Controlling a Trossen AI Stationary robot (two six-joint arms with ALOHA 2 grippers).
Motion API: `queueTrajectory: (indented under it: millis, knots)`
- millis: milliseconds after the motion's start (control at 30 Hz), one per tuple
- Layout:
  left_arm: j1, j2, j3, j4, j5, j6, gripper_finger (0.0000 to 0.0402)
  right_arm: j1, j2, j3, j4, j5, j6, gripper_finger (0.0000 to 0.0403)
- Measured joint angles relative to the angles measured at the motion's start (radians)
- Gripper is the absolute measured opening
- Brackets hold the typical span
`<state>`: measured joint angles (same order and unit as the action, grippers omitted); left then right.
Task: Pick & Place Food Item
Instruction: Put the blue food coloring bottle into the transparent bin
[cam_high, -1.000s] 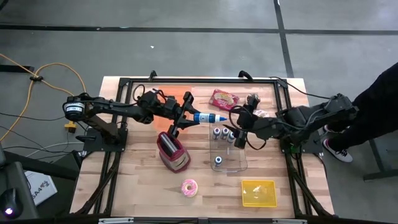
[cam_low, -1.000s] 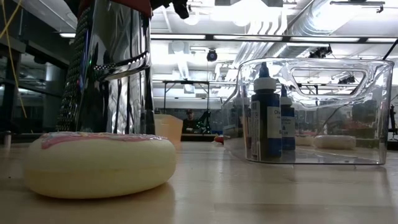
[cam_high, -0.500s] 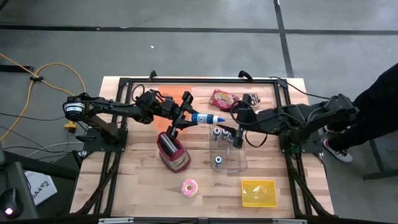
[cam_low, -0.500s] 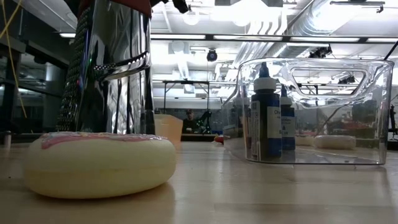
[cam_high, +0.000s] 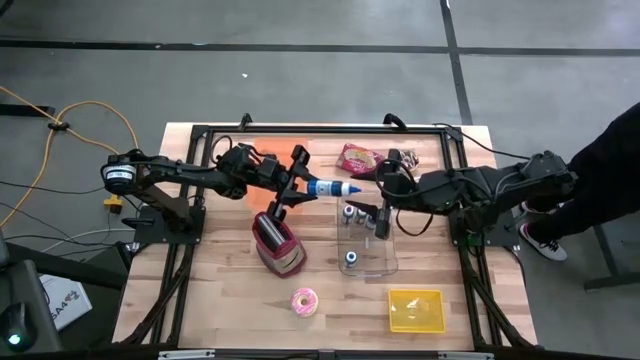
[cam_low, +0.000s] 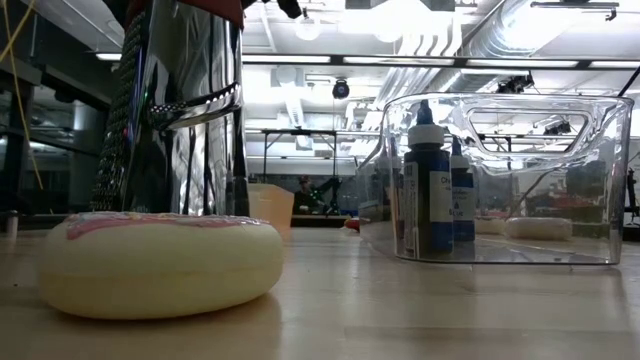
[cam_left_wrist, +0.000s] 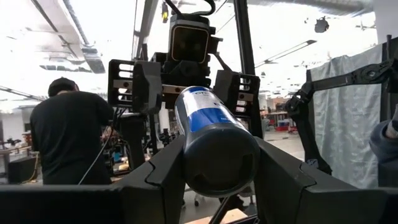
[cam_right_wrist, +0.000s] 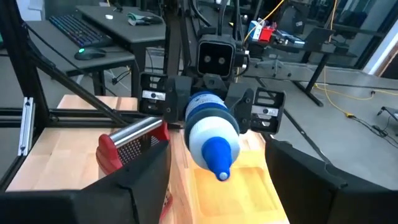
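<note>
Left gripper (cam_high: 300, 190) clamps blue bottle (cam_high: 333, 188) held level above table (cam_high: 230, 300), nozzle toward right gripper (cam_high: 378, 190), whose fingers stand wide open, empty. Low view: grater (cam_low: 180, 110) top cut off; donut (cam_low: 160, 262) lies in front.

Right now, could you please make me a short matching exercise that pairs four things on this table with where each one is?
Things:
1. blue bottle
2. donut
3. yellow tray
4. grater

Places:
A. front right of the table
B. held level by the left gripper
C. beside the clear bin
D. on the table in front of the grater

Pairs: 1-B, 2-D, 3-A, 4-C
</note>
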<state>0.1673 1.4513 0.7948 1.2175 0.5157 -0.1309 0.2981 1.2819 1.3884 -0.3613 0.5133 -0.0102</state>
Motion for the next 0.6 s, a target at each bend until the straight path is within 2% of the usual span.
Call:
queueTrajectory:
  millis: [133,300,600]
  knots:
    - [0.0,0.0,0.0,0.004,-0.023,0.003,0.0152,-0.008,0.0,0.0,0.018,-0.005,-0.017,0.0247]
    - [0.0,0.0,0.0,0.004,-0.023,0.003,0.0152,-0.056,0.0,0.0,0.039,-0.074,-0.016,0.0247]
    - [0.0,0.0,0.001,0.021,-0.023,0.002,0.0152,-0.103,0.003,0.0,0.043,-0.135,-0.009,0.0247]
